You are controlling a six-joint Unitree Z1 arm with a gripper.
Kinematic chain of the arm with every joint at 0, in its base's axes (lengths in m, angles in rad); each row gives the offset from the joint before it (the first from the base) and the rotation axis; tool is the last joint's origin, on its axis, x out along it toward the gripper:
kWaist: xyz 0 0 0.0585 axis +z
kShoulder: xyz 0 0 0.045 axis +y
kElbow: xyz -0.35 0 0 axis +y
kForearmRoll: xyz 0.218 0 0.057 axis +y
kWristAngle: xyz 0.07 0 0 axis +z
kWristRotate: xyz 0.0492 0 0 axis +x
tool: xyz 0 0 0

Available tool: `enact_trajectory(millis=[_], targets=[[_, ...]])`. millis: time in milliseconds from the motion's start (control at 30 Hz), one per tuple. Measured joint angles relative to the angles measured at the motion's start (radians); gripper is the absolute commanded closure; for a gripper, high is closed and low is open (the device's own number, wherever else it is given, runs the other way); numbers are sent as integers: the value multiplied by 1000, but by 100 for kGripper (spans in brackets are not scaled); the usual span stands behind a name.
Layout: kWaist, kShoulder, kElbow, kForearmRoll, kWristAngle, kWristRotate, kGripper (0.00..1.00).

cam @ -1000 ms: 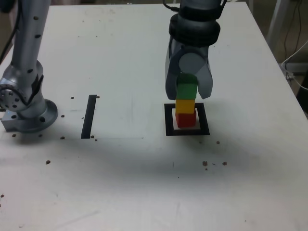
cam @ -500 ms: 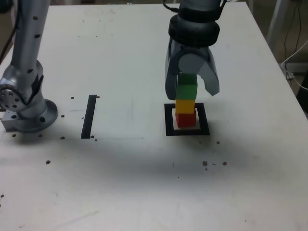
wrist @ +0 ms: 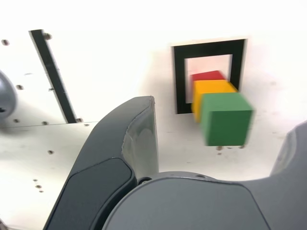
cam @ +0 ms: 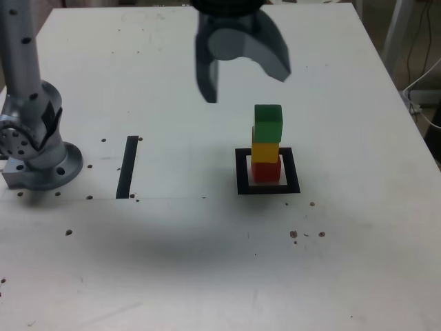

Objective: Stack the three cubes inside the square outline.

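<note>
Below the spread, empty gripper (cam: 242, 74), the glossy green cube (cam: 268, 124) tops yellow (cam: 265, 152) and red cubes (cam: 266, 171); the red one is mostly hidden in the wrist view.

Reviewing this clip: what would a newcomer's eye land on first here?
Most likely the green cube, topping a tower with the yellow cube in the middle and the red cube at the bottom, inside the black square outline. Next, the open gripper, empty above the table, toward the exterior view's left of the tower.
</note>
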Motion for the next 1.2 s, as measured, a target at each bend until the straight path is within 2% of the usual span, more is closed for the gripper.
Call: enact_trajectory(millis=[333,533,700,900,1100,1200], targets=[[0,-160,241,-4,-2,-17,1],[20,-220,379,-33,29,-22,1],[46,-270,529,-114,38,-20,0],[53,-299,658,-220,6,-18,0],[58,-313,805,-370,-33,-15,0],[58,-313,842,-406,-44,-15,0]])
